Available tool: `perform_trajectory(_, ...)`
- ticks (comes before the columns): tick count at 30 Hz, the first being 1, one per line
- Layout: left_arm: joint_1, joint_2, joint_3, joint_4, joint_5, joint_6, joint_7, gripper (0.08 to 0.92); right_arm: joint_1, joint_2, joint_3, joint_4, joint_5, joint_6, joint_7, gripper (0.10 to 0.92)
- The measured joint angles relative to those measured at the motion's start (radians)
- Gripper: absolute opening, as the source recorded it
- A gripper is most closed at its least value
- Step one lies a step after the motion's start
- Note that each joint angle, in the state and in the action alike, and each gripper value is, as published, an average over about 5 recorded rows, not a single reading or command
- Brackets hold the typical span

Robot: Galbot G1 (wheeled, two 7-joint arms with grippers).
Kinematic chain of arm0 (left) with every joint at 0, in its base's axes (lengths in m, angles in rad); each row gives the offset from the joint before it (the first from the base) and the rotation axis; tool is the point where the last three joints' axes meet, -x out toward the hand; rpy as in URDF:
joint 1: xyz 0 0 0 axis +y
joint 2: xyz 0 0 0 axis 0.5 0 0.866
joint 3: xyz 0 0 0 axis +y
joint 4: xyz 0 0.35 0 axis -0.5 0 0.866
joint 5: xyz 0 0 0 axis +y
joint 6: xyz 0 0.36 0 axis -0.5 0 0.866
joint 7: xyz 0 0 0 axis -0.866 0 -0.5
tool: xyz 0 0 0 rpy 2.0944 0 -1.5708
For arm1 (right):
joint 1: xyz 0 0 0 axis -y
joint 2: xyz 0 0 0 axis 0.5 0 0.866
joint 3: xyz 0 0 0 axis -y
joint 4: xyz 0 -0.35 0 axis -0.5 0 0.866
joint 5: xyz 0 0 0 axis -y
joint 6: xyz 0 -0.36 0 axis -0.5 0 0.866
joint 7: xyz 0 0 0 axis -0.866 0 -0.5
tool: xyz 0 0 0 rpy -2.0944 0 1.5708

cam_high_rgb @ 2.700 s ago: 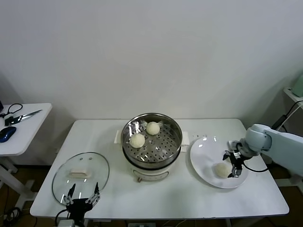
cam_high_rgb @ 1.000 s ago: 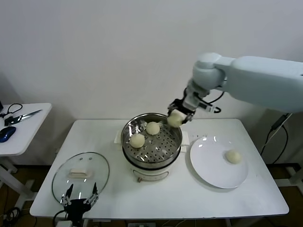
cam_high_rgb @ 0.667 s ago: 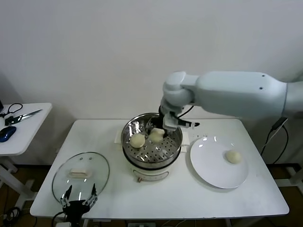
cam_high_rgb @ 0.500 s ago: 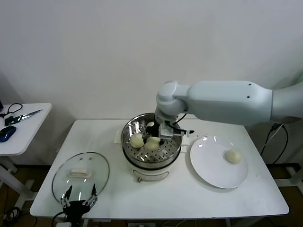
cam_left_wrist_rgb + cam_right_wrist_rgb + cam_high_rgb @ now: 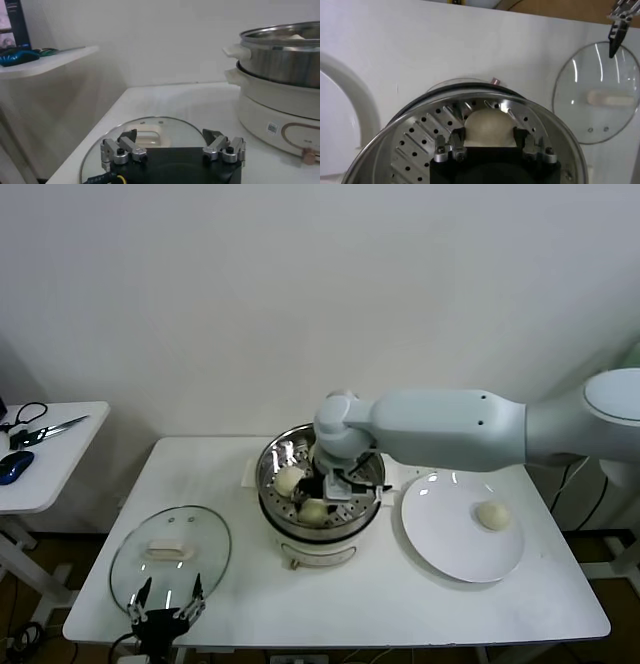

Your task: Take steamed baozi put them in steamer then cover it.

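Observation:
The steamer [image 5: 268, 456] is a steel pot on a cream base at mid-table. My right gripper [image 5: 336, 490] reaches down into it, shut on a steamed baozi [image 5: 314, 511] that sits low over the perforated tray [image 5: 417, 137]; in the right wrist view this bun [image 5: 488, 128] fills the gap between the fingers. Another baozi [image 5: 289, 480] lies on the tray's left part. One more baozi [image 5: 491, 514] rests on the white plate [image 5: 450, 559]. My left gripper [image 5: 165, 605] hangs open over the near edge of the glass lid [image 5: 170, 546].
The lid [image 5: 155, 131] lies flat at the table's front left, white handle up. The right arm spans the table's back right, above the plate. A side table [image 5: 50, 474] on the left carries scissors [image 5: 45, 427] and a blue object [image 5: 15, 467].
The right gripper carried the baozi from above the steamer's far right rim down into the pot, toward its front. The left arm has stayed still.

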Motion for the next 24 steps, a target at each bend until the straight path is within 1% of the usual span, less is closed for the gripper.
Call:
perform_trajectory(4,0.000,0.000,0.000,0.001,0.000,0.000,0.000,0.823,-0.004,0.000,0.000,-0.004,0.011,0.002,-0.011,0.646)
perform_trajectory(7,0.000,0.000,0.000,0.001,0.000,-0.001,-0.001,0.823,-0.002,-0.001,-0.001,-0.005,0.022,0.003,-0.020,0.667)
perform_trajectory(12,0.000,-0.001,0.001,0.000,0.000,-0.001,-0.001,0.823,0.013,-0.010,0.002,-0.007,0.054,-0.003,-0.037,0.780)
perform_trajectory(14,0.000,-0.001,0.001,0.000,0.000,-0.001,-0.001,0.823,0.025,-0.017,0.005,-0.012,0.074,-0.005,-0.043,0.810)
perform_trajectory(20,-0.001,-0.003,0.002,-0.002,0.000,0.000,0.000,0.823,0.077,-0.060,0.003,-0.041,0.153,-0.007,-0.067,0.822)
perform_trajectory(24,-0.007,-0.004,0.005,-0.002,0.001,0.003,0.001,0.823,0.129,-0.107,-0.013,-0.088,0.234,-0.026,-0.090,0.823)
